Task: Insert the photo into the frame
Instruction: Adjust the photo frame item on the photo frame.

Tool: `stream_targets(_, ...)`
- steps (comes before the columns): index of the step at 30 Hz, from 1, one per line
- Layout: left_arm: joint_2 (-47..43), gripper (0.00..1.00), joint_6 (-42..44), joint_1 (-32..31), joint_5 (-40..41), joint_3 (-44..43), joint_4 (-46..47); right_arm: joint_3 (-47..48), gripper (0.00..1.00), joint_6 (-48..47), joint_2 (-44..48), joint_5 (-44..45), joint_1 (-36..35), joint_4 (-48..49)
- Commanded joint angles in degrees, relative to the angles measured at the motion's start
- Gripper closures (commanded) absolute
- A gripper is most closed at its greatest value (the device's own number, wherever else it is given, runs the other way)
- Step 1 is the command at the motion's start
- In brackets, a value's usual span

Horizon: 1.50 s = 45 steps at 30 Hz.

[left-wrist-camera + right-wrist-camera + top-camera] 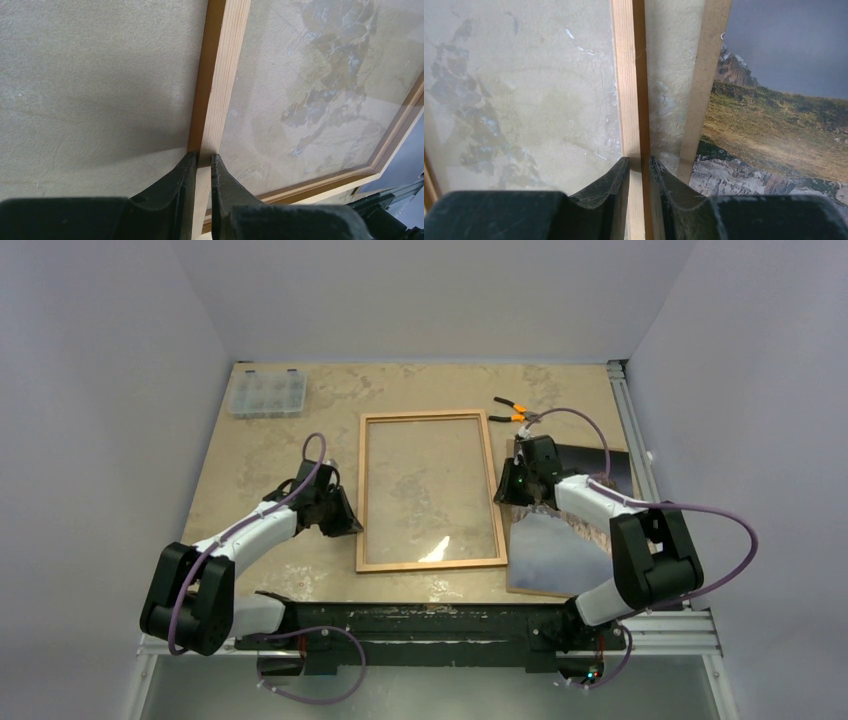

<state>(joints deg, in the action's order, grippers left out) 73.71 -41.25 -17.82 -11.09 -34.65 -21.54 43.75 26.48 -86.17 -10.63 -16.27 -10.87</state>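
— Frame (425,416) first: where did we find it?
— Flat in the middle of the table (280,460), long sides running near to far, the tabletop showing through its glazing. The photo (560,555) lay just right of it, picture side up, on a brown backing panel (710,60) whose edge showed along the photo's left side. Nothing was in the frame yet.
— Why did we judge both arms were on the frame and not the photo?
— We took it that the frame had to be shifted or turned before the print could go in. A hold on opposite long rails would keep so thin a rectangle level and stop it twisting.
— How did the grippers stand?
— The left gripper (202,161) was drawn narrow, one finger either side of the left rail, pinching the wood. The right gripper (639,162) did the same on the right rail, its outer finger down in the strip of table between frame and panel, touching neither as far as we could see.
— Anything else?
— A clear parts box (267,393) at the far left, and orange-handled pliers (515,412) just beyond the frame's far right corner.
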Motion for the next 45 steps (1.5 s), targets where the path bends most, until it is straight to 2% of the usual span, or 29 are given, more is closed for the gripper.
stream_targets(1,2.5,0.9,1.4,-1.0,4.4,1.4,-2.5,1.5,0.78,-1.5,-3.4,5.7,-4.9,-3.2)
stream_targets(23,3.2,0.9,1.4,-1.4,4.8,1.0,-2.8,5.6,0.75,-5.8,-4.4,23.5,-17.8,-8.8)
stream_targets(26,3.2,0.9,1.4,-1.5,4.9,0.9,-2.8,5.1,0.74,-5.7,-3.6,21.6,-18.0,-7.7)
stream_targets(28,3.3,0.9,1.4,-1.5,4.9,0.9,-2.8,4.5,0.73,-4.1,-2.9,17.1,-17.8,-6.3)
stream_targets(33,3.3,0.9,1.4,-1.6,4.9,0.9,-3.0,4.0,0.61,-2.0,-0.4,11.9,-16.4,-4.9)
stream_targets(40,3.4,0.9,1.4,-1.6,5.0,0.7,-3.0,1.5,0.52,0.3,4.0,2.4,-9.3,-2.0)
stream_targets(42,3.5,0.9,1.4,-1.7,5.0,0.7,-3.1,0.2,0.47,0.6,4.1,-1.0,-6.1,-0.5)
stream_targets(45,3.6,0.9,1.4,-1.7,5.0,0.7,-3.1,0.0,0.31,0.0,3.2,-1.6,-4.0,-0.4)
